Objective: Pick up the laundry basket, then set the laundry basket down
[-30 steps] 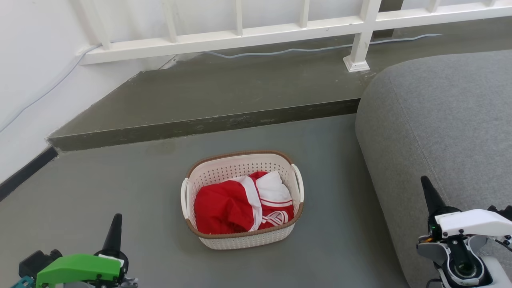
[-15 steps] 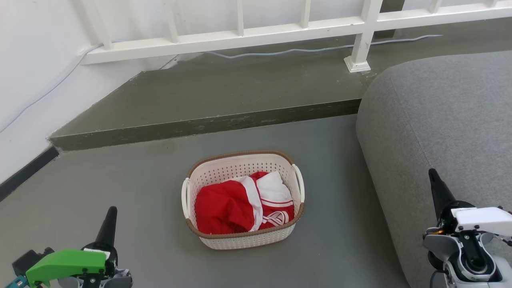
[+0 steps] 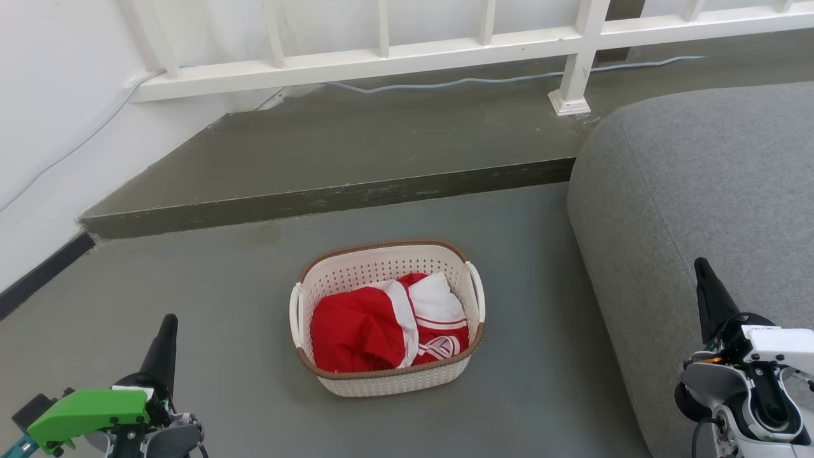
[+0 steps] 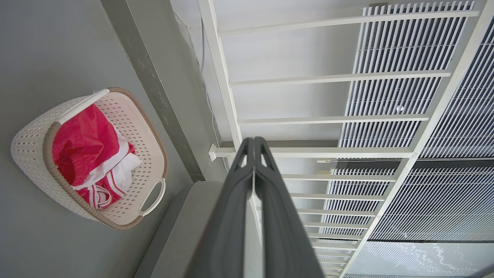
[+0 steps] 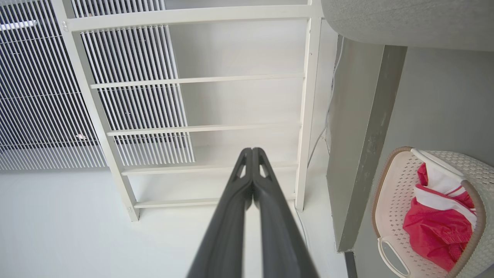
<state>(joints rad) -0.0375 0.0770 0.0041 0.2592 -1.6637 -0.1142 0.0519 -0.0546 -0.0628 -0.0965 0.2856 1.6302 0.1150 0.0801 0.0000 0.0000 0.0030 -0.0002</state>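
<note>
currently, head view: laundry basket [image 3: 394, 381] sits on the grey floor [image 3: 241, 331] (red and white clothes [image 3: 356, 331] inside), between left gripper [image 3: 168, 324] and right gripper [image 3: 703, 267], well apart from both. left wrist view: fingers [image 4: 231, 216] pressed together, empty. right wrist view: likewise closed, nothing held.

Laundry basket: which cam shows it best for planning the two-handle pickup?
Head view: the laundry basket sits whole and centred, both loop handles and the rim visible, red-and-white clothes inside. Left wrist view shows it whole but sideways, off to one edge; right wrist view crops it at the frame corner.
</note>
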